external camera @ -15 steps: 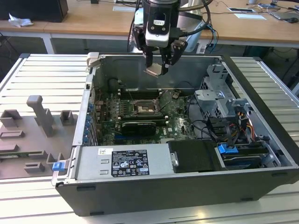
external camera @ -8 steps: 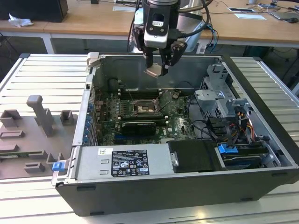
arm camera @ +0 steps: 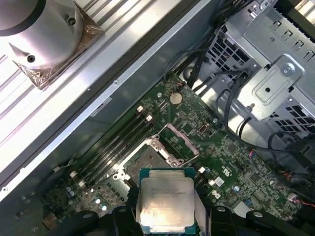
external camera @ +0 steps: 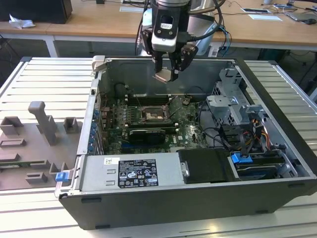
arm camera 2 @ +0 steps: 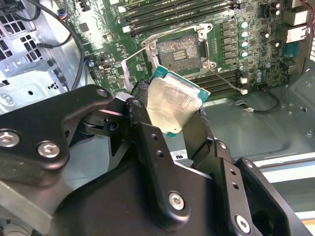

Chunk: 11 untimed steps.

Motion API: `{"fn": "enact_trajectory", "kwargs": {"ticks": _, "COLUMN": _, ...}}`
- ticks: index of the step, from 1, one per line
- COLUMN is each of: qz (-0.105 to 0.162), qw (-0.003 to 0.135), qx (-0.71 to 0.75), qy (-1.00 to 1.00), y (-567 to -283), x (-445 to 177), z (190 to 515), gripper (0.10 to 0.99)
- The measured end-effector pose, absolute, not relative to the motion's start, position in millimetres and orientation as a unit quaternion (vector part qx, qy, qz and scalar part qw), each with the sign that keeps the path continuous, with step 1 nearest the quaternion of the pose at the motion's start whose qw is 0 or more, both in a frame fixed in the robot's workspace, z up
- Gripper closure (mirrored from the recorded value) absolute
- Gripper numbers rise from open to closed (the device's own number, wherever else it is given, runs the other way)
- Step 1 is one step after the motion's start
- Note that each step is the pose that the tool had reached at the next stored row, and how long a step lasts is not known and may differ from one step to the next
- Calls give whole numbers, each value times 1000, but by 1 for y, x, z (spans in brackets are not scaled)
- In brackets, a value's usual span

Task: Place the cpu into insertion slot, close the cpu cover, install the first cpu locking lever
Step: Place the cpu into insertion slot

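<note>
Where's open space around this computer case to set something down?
Bare ribbed table at the exterior view's right of the case; a grey fixture tray at the view's left. Inside, cables and drive cage sit to the view's right of the insertion slot.

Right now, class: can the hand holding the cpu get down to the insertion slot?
Probably yes: the hand holds the cpu above the board, the cpu cover stands open, and the insertion slot lies bare.

Chip in gripper, above the open case.
Chip (arm camera 2: 172, 101) sits between the gripper (external camera: 167, 74) fingers, up off the board (external camera: 190, 126). Socket (arm camera: 142, 162) lies below the gripper, its cover (arm camera: 180, 142) swung up beside it. Memory slots (external camera: 148, 97) sit between socket and the case (external camera: 124, 208) back wall. Drive cage (external camera: 233, 106) is to the exterior view's right of the gripper.
</note>
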<state>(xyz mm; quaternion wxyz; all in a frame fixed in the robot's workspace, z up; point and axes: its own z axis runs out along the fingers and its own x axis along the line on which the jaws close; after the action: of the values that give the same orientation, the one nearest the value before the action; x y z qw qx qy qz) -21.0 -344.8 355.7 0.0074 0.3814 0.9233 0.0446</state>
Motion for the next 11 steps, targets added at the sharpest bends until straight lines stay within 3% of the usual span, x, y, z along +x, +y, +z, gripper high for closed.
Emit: {"fn": "enact_trajectory", "kwargs": {"ticks": 11, "qz": 45, "qw": 8, "qx": 391, "qy": 919, "y": -345, "x": -21, "z": 353, "gripper": 561}}
